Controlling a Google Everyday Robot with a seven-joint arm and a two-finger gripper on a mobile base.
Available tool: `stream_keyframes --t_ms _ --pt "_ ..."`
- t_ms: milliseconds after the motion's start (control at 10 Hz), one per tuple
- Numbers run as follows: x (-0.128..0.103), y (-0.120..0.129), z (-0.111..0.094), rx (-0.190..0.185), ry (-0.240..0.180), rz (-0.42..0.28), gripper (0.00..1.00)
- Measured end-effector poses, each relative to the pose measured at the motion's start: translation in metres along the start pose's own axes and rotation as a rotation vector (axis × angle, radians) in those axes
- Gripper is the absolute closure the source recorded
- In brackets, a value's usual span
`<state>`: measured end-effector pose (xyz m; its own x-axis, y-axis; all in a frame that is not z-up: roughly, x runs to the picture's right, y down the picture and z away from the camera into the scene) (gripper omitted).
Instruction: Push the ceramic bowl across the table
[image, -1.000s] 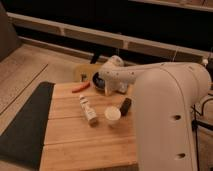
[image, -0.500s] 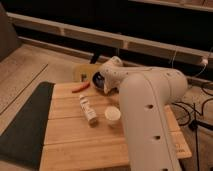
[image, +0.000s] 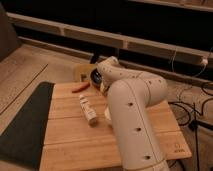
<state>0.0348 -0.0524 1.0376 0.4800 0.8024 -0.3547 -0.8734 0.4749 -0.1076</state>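
The ceramic bowl (image: 95, 77), small, dark and glossy, sits at the far edge of the bamboo table (image: 65, 135). The white arm largely covers it. My gripper (image: 101, 85) is at the end of the white arm, right at the bowl's near right side, and seems to touch it. The arm's big white body fills the middle of the view and hides the table's centre right.
A small white bottle (image: 88, 110) lies on the table's middle. An orange-red long object (image: 80, 87) lies left of the bowl. A white paper cup (image: 106, 114) peeks out beside the arm. A dark mat (image: 24, 125) lies to the left. A yellowish object (image: 82, 70) stands behind the bowl.
The arm's body has swung over more of the table and now hides the flat dark object and most of the cup. The gripper has moved down and across over the table.
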Motion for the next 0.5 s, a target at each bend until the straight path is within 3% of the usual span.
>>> stream_keyframes --t_ms 200,400,500 --pt "-0.039 -0.016 -0.014 0.041 -0.106 -0.061 0.35" --pt "-0.051 -0.009 -0.022 0.024 -0.172 -0.056 0.35" --pt "-0.046 -0.004 -0.023 0.011 -0.177 -0.033 0.35"
